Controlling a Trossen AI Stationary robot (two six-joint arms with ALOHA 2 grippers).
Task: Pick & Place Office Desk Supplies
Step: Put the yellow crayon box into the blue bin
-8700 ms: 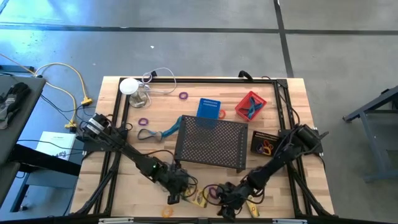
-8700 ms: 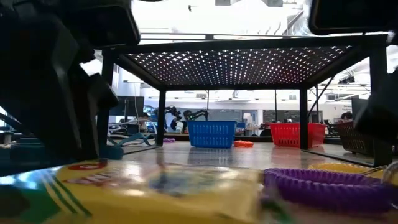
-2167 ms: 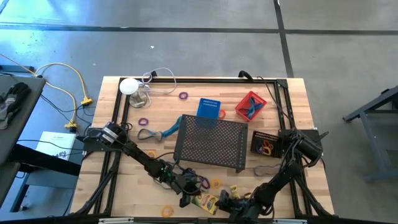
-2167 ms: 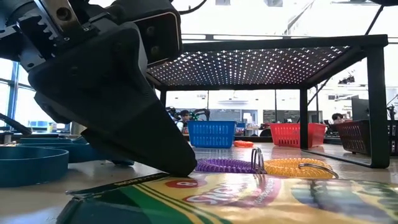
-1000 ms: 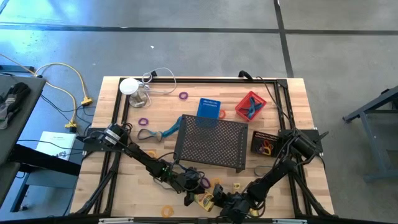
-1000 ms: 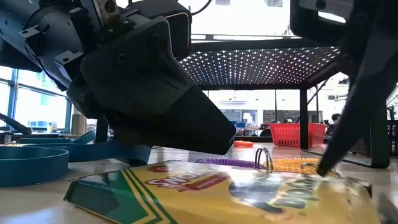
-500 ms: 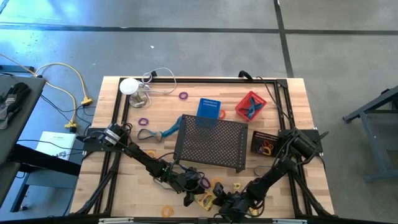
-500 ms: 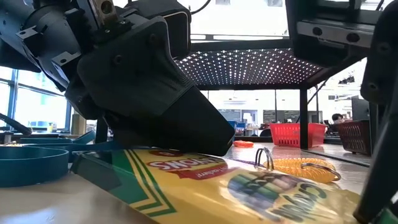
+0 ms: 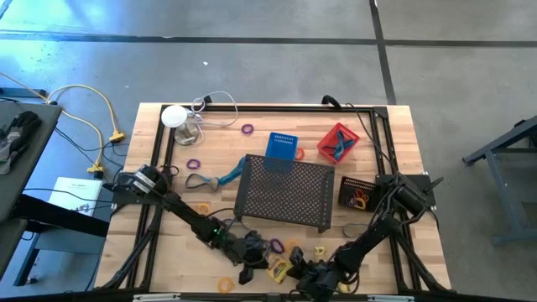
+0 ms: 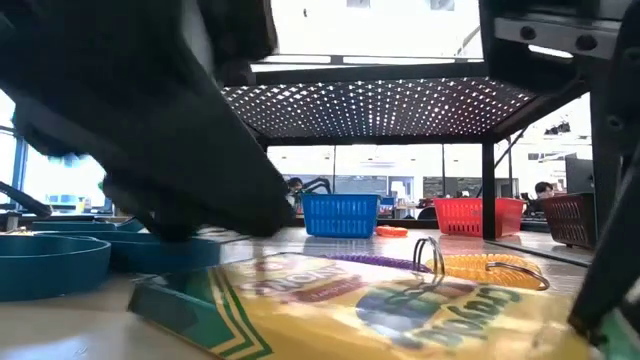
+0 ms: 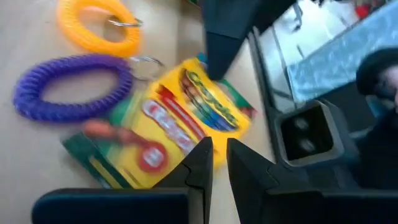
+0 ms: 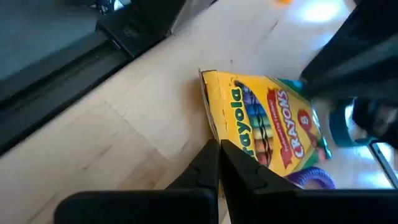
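Yellow crayon box [image 12: 264, 124], purple coil ring [image 11: 71, 84] beside

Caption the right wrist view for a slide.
Right gripper, fingers shut, at the edge of a yellow crayon box lying on the wooden table.

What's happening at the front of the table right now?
Both arms are down at the front edge around a yellow crayon box. The right gripper is shut on one end of the box, which sits tilted, one end raised off the wood. The left gripper hovers over the other end with its fingers nearly together, not gripping it. A purple coil ring and an orange one lie beside the box. The mesh tray and the blue basket and red basket stand farther back.
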